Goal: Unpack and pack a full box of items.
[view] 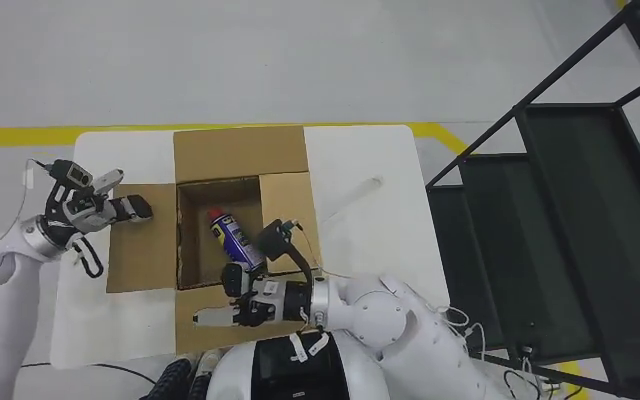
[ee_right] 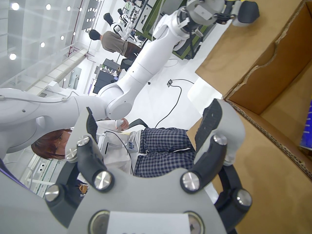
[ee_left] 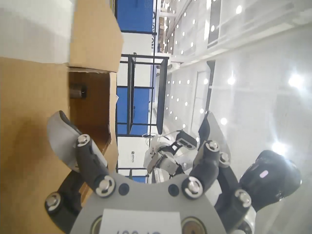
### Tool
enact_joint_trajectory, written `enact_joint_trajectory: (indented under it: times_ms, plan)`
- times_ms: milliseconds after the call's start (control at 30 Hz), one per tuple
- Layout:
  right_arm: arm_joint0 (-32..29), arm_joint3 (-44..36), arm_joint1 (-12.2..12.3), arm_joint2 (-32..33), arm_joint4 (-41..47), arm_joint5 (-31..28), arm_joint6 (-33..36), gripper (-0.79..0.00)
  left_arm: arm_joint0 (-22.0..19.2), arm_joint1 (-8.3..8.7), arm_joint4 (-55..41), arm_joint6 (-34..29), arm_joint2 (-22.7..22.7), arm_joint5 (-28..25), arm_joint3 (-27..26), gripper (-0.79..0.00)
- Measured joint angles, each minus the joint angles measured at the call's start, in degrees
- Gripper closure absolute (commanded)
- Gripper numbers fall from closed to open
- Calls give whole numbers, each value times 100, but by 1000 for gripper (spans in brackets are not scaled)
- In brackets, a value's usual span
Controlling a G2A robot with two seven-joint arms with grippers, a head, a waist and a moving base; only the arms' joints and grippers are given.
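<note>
An open cardboard box (view: 240, 155) stands in the middle of the white table (view: 370, 250), its flaps folded outward except the right one, which lies inward. Inside lies a blue and yellow spray can (view: 232, 238) with a red cap; its blue edge (ee_right: 308, 127) shows in the right wrist view. A dark cylinder (ee_left: 78, 91) rests deep in the box. My left gripper (view: 130, 208) hovers open over the box's left flap (ee_left: 26, 127), holding nothing (ee_left: 136, 127). My right gripper (view: 212, 317) is open and empty (ee_right: 151, 120) above the near flap (ee_right: 263, 171). The left gripper (ee_right: 243, 10) also appears across the box.
A black metal stair frame (view: 540, 200) stands close to the table's right side. A thin clear strip (view: 358, 195) lies on the table right of the box. A yellow floor line (view: 60, 133) runs behind the table. Bare tabletop lies right of the box.
</note>
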Motion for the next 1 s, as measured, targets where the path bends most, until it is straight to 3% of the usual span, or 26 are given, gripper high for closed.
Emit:
enact_joint_trajectory:
  times_ms: [167,300,400,567,700,1000]
  plan:
    - [-295,-95,82,292,40,-60,-113,-785,75,39,445,-74,71,279,-1241,-785]
    - [-636,-248,169,632,92,-170,-205,-785,-164,10,980,4,612,608,-1935,-785]
    - [-887,-332,228,878,169,-291,-269,-785,-472,-54,1360,243,1175,830,-2032,-785]
    - [-1220,-380,310,1229,348,-511,-321,-785,-1157,-254,1717,627,2283,1090,-1517,-785]
    - [-1381,-385,361,1403,442,-635,-321,-785,-1707,-487,2006,1073,3166,814,-787,-785]
    - [-1412,-378,415,1404,467,-669,-296,-785,-2482,-919,2154,1779,4176,367,516,-785]
